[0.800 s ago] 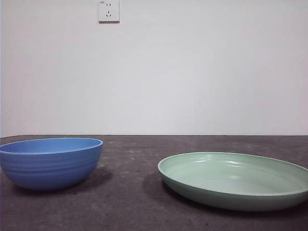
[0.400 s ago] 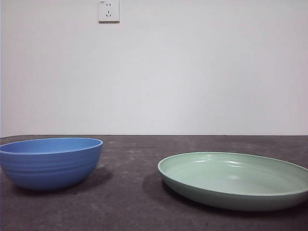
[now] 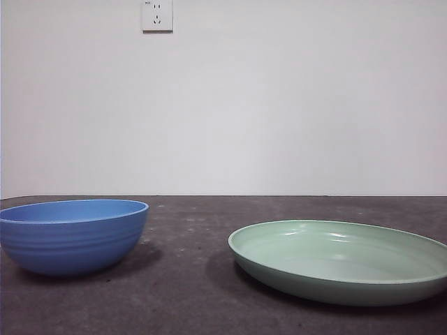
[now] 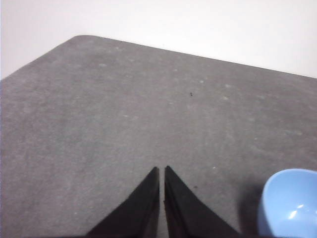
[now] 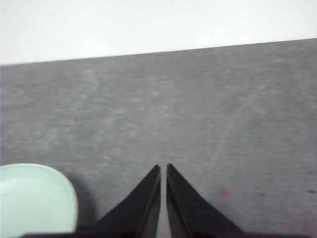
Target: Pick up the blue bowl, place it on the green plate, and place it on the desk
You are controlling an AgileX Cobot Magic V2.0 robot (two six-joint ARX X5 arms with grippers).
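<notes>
The blue bowl [image 3: 73, 236] stands upright on the desk [image 3: 188, 279] at the left of the front view. The green plate [image 3: 342, 260] lies on the desk at the right, apart from the bowl. No gripper shows in the front view. My left gripper [image 4: 162, 169] is shut and empty above bare desk, with the bowl's edge [image 4: 290, 203] off to one side. My right gripper [image 5: 163, 167] is shut and empty above bare desk, with the plate's edge [image 5: 34, 198] off to one side.
A white wall with a power socket [image 3: 157, 15] stands behind the desk. The desk's far edge [image 4: 198, 54] and a rounded corner show in the left wrist view. A small pink spot [image 5: 224, 191] marks the desk near my right gripper.
</notes>
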